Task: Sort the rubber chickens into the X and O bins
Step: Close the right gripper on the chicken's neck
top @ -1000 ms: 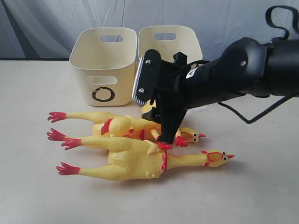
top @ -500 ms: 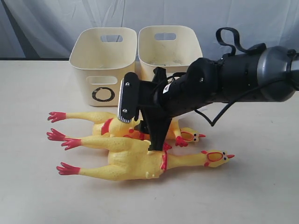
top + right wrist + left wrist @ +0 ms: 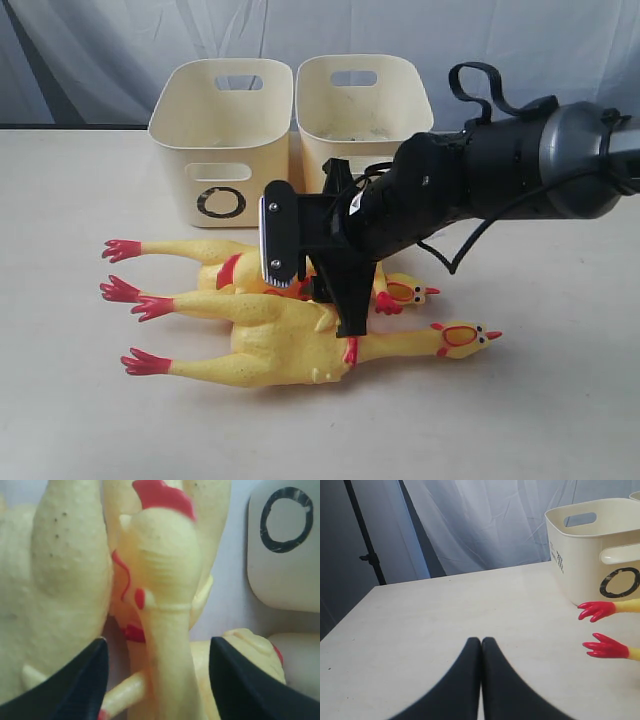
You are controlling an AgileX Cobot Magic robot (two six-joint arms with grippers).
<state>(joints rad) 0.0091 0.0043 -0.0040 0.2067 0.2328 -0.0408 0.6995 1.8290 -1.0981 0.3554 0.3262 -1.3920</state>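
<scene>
Far side of the table (image 3: 560, 400), exterior view: O bin (image 3: 222, 140) on the left, a second bin (image 3: 365, 105) touching it on the right, its mark hidden by my arm. Rubber chickens lie in a pile just near of the bins, feet left, heads right: near chicken (image 3: 290, 345), far chicken (image 3: 225, 262) against it; on top, the small chicken (image 3: 405, 291), mostly hidden by the arm, with a red foot showing right of the arm. My right gripper (image 3: 315, 300) is down on the middle of the pile, jaws spread wide. Left wrist view: left gripper (image 3: 481, 647) pressed fully together with nothing in it, over bare table, with the O bin (image 3: 600, 550) and two red feet (image 3: 594, 611) off to one side. Right wrist view: fingers (image 3: 80, 685) wide apart, a chicken neck (image 3: 167, 650) lying between them with gaps on both sides, so no grip; which chicken it is I cannot tell. O bin (image 3: 285, 545) sits just beyond.
</scene>
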